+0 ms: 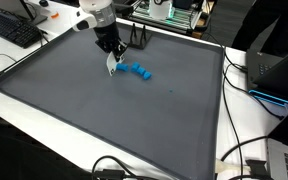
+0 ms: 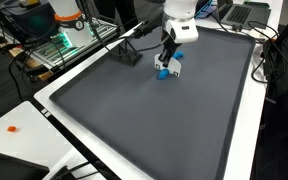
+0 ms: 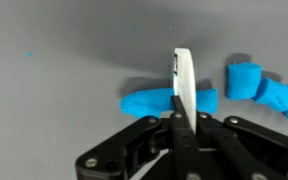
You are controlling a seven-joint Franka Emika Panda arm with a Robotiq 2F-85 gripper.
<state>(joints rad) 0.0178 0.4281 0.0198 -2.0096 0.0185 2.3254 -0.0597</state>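
My gripper (image 1: 111,60) stands low over the dark grey mat (image 1: 104,120), near its far side in an exterior view. It is shut on a thin white flat piece (image 3: 183,85), held edge-on and upright between the fingers in the wrist view. The piece also shows in both exterior views (image 1: 111,68) (image 2: 177,65). Showing on both sides of the white piece, a blue block (image 3: 149,101) lies on the mat. A short row of more blue blocks (image 3: 269,90) lies to its right. The blue blocks show beside the gripper in both exterior views (image 1: 137,71) (image 2: 165,72).
The mat has a raised dark border (image 1: 44,105). A keyboard (image 1: 12,30) and cables lie off the mat. A wire rack (image 2: 54,45) with electronics and a small black object (image 2: 130,55) on the mat stand near the gripper. A laptop (image 1: 284,70) sits at one side.
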